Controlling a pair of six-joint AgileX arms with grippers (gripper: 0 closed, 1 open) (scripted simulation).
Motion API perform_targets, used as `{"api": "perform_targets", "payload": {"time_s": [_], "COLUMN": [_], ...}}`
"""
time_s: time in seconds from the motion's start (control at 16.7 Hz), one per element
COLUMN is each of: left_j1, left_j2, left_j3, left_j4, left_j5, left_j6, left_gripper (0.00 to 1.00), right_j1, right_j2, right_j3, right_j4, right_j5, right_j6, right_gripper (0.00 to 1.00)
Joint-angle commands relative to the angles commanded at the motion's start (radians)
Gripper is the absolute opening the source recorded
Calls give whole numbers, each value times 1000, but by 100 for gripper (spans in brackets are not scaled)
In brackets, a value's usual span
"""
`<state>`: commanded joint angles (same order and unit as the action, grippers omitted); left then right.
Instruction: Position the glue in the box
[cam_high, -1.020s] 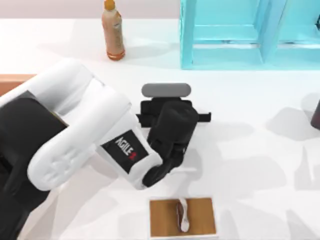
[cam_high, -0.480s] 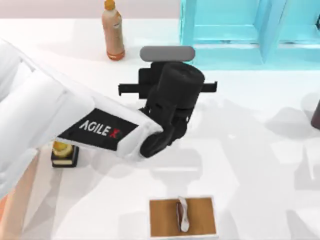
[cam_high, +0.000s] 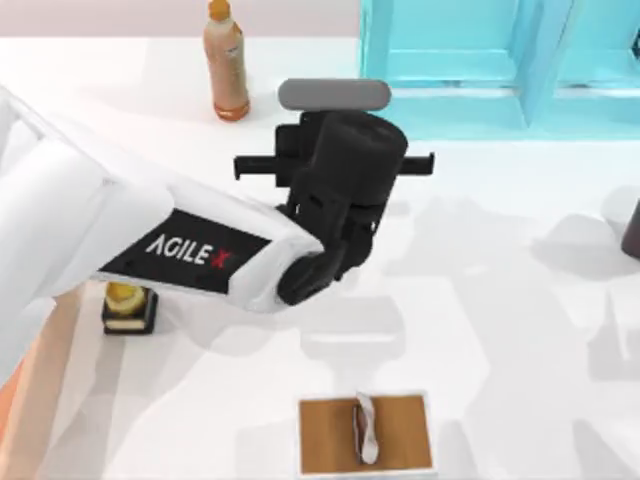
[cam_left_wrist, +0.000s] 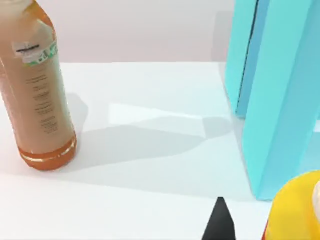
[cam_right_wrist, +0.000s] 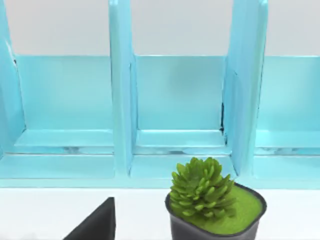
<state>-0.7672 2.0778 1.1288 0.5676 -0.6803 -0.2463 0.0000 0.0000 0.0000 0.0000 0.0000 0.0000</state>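
My left gripper (cam_high: 340, 175) hangs high over the middle of the table, a little in front of the shelf, pointing down. The glue (cam_left_wrist: 295, 210) shows as a yellow body with a white patch close to the left wrist camera. It is lifted off the table beside a black fingertip (cam_left_wrist: 220, 225), and the gripper looks shut on it. In the top view the glue is hidden under the gripper. A sliver of the salmon-pink box (cam_high: 10, 435) peeks out at the front left, mostly covered by my left arm. Part of my right gripper (cam_right_wrist: 95, 225) faces the shelf.
An orange-brown drink bottle (cam_high: 227, 60) (cam_left_wrist: 37, 90) stands at the back left. The light-blue shelf unit (cam_high: 470, 70) (cam_right_wrist: 175, 100) fills the back right, with a potted plant (cam_right_wrist: 210, 200) before it. A small trophy (cam_high: 128, 305) stands left, and a brown-topped block (cam_high: 365, 435) sits at the front.
My left gripper has risen and moved from the table's middle toward the back, with the glue. The swing of the arm uncovered the trophy. The last half second brought only a small shift.
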Motion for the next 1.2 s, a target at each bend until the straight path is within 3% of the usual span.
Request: {"api": "perform_targets", "payload": {"time_s": [0.24, 1.2], "left_j1": [79, 644], "left_j2": [-35, -247], "left_j3": [55, 145], "left_j4": [-46, -528], "left_j5": [81, 645], "left_j6": [135, 961], "left_gripper": [0, 0], "right_j1": [0, 0], "right_j2": [0, 0], "right_j3": [0, 0], "right_j4": [0, 0], "right_j5": [0, 0], "right_j6": [0, 0], "right_gripper": [100, 100]}}
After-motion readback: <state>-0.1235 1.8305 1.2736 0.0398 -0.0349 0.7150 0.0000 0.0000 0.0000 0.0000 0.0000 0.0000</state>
